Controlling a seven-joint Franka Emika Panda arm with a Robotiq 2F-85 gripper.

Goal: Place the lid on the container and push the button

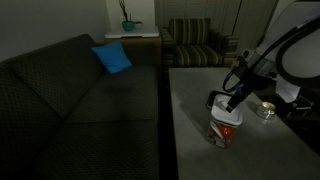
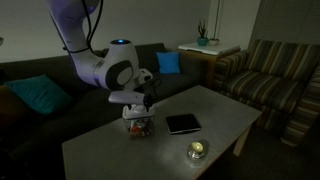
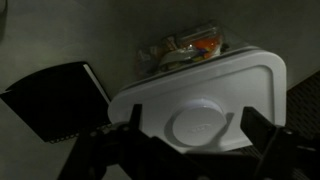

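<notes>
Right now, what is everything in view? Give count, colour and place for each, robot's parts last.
lid: one, white, on top of the container
container: one, clear, with red, orange and white things inside, on the table
flat slab: one, black, on the table beside the container
round tin: one, shiny, on the table, apart from the container
table: one, grey, next to the sofa
sofa: one, dark
cushions: two, blue and teal, on the sofa
armchair: one, striped, beyond the table
plant: one, green, on a side table
arm: one, white, over the container
fingers: two, dark, spread wide over the lid
</notes>
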